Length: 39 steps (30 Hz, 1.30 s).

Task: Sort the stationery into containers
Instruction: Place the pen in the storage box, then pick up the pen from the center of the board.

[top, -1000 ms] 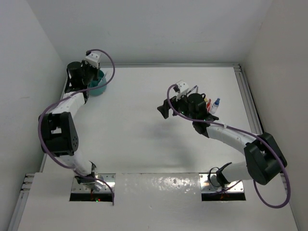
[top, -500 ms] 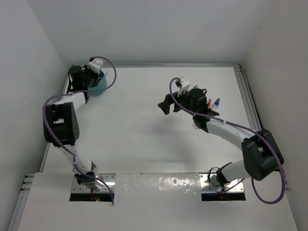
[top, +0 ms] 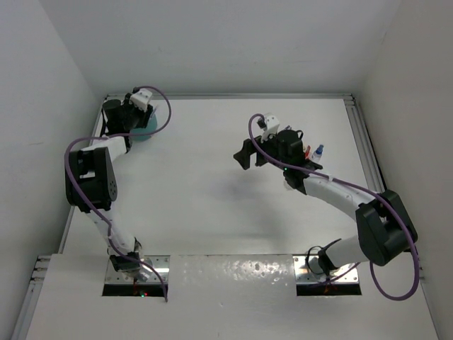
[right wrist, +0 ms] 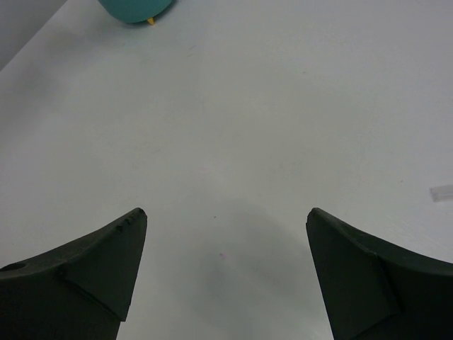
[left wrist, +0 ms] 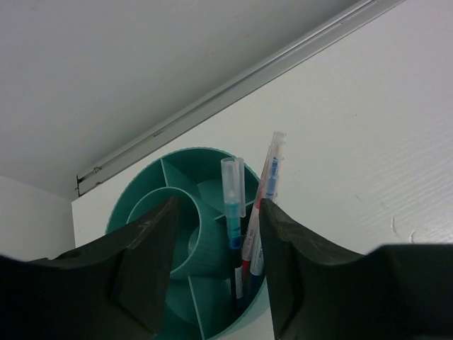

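The round teal organiser (top: 146, 132) stands in the far left corner. In the left wrist view its dividers (left wrist: 180, 212) show, and a blue pen (left wrist: 232, 209) and a red pen (left wrist: 265, 185) stand upright in one outer compartment. My left gripper (left wrist: 217, 205) hovers just above the organiser, jaws apart on either side of the pens, gripping nothing. My right gripper (top: 245, 154) is wide open and empty above bare table (right wrist: 226, 142) in the middle. The blue-capped white bottle (top: 318, 151) and a red item (top: 306, 152) lie behind the right arm. Scissors, tape ring and beige block are hidden.
The back wall rail (left wrist: 233, 81) runs close behind the organiser, and the left wall is right beside it. The organiser's edge (right wrist: 138, 8) shows at the top of the right wrist view. A small clear scrap (right wrist: 441, 193) lies at that view's right edge.
The left arm's gripper has shifted slightly over the organiser. The right gripper has barely moved and stays open.
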Tool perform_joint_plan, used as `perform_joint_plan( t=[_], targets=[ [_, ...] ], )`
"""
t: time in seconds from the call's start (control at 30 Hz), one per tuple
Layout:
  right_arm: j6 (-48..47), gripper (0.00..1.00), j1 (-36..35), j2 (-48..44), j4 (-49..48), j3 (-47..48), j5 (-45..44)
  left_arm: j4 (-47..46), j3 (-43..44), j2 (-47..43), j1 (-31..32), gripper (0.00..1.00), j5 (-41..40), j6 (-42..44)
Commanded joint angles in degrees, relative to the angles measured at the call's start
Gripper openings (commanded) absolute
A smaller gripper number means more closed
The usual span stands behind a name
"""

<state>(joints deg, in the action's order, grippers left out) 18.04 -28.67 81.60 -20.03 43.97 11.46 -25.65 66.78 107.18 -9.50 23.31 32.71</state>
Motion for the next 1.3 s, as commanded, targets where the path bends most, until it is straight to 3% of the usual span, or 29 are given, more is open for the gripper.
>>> perform_joint_plan(
  t=[0.0,0.13,0.2,0.23,0.33,0.43,0.57,0.8,0.97,1.27],
  targets=[
    [0.85,0.91,0.10,-1.01,-0.36,3.75,-3.63,-2.30,1.50,-1.44,-0.79,0.48,-0.55,-1.06],
    [3.22,0.79,0.28,1.44,9.38,10.07,-13.11,-1.95,3.70,-1.88,-0.70,0.56,-1.25,-3.61],
    [5.41,0.55,0.98,3.73,15.42,16.11,-19.44,-1.69,5.11,-2.41,-0.61,0.60,-1.25,-5.36],
    [6.82,0.34,1.41,6.44,17.03,17.89,-21.55,-1.25,6.42,-2.67,-0.44,0.62,-1.42,-6.07],
    [12.70,0.21,3.70,12.41,22.03,25.27,-28.94,0.33,9.58,-3.20,-0.26,0.66,-2.39,-9.23],
    [18.51,0.48,6.95,20.14,27.32,33.62,-31.06,2.61,11.78,-4.25,-0.08,0.68,-4.67,-11.70],
    [22.64,0.60,9.59,30.24,33.63,44.59,-31.93,7.44,14.51,-5.75,-0.08,0.69,-7.66,-14.51],
    [25.80,0.63,10.47,43.19,42.26,57.10,-45.56,17.20,15.48,-8.82,-0.08,0.68,-7.05,-16.45],
    [33.98,0.62,11.97,44.43,43.77,55.36,-43.90,21.25,15.66,-10.05,-0.08,0.68,-5.91,-18.03],
    [38.46,0.55,12.40,48.47,44.19,54.38,-40.21,22.22,16.80,-9.88,0.62,0.68,-4.33,-19.44]
  ],
)
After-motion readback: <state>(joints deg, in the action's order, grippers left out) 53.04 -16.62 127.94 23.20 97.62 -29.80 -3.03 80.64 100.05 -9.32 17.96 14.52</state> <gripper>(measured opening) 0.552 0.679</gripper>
